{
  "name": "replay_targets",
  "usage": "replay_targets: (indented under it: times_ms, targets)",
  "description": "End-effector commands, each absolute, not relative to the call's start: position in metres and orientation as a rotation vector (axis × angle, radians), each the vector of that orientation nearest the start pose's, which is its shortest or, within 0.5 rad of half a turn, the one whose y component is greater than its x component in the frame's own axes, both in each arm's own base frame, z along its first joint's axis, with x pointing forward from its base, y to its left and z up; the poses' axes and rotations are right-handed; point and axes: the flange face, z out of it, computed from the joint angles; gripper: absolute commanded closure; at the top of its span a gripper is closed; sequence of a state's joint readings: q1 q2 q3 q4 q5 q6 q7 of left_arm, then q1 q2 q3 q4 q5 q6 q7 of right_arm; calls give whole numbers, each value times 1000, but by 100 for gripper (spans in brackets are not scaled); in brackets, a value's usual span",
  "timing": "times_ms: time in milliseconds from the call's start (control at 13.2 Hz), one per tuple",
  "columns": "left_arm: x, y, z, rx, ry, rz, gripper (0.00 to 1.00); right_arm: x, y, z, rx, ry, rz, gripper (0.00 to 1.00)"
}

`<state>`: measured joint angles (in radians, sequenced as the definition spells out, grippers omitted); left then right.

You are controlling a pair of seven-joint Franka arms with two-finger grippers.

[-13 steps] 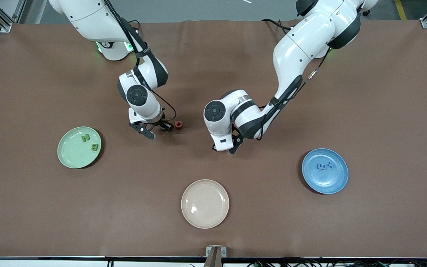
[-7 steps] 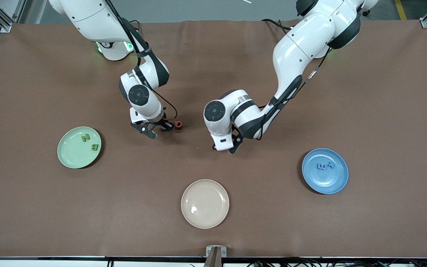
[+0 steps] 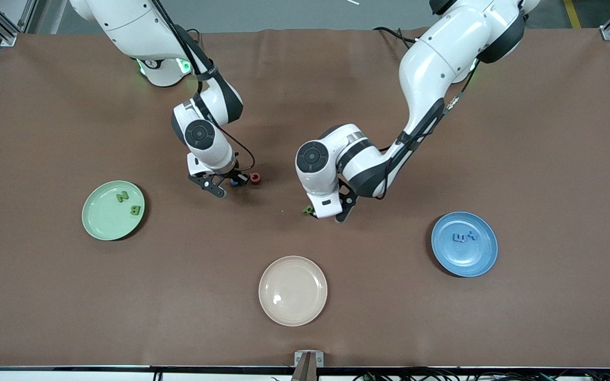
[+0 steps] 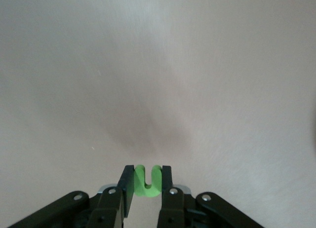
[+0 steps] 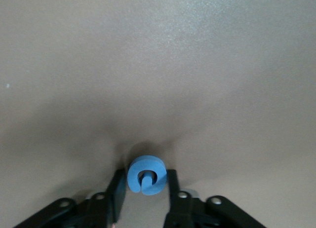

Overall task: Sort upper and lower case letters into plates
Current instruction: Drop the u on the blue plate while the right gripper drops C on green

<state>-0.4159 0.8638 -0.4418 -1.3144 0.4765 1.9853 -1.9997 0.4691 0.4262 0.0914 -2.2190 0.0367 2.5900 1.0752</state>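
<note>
Jaws of the left gripper (image 4: 146,181) are clamped on a green letter (image 4: 147,180); those of the right gripper (image 5: 144,181) are closing around a blue letter (image 5: 145,175), both mid-tabletop. Blue plate (image 3: 464,244) lies toward the left arm's end, green plate (image 3: 113,210) toward the right arm's.
</note>
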Motion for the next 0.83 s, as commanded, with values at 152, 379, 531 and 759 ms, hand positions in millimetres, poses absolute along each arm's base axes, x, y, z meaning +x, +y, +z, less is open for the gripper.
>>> replay_targets:
  times_ms: [152, 379, 531, 759]
  targets:
    - [587, -412, 299, -2523, -1511, -138, 100, 454, 290, 176, -3023, 861, 125, 84]
    - [617, -352, 314, -2537, -1396, -102, 100, 456, 288, 201, -3045, 847, 131, 85]
    - [637, -313, 312, -2554, -1356, -62, 100, 464, 271, 242, -3107, 737, 142, 85]
    - [659, -253, 295, -2570, -1288, 14, 100, 505, 169, 309, -3158, 498, 200, 85]
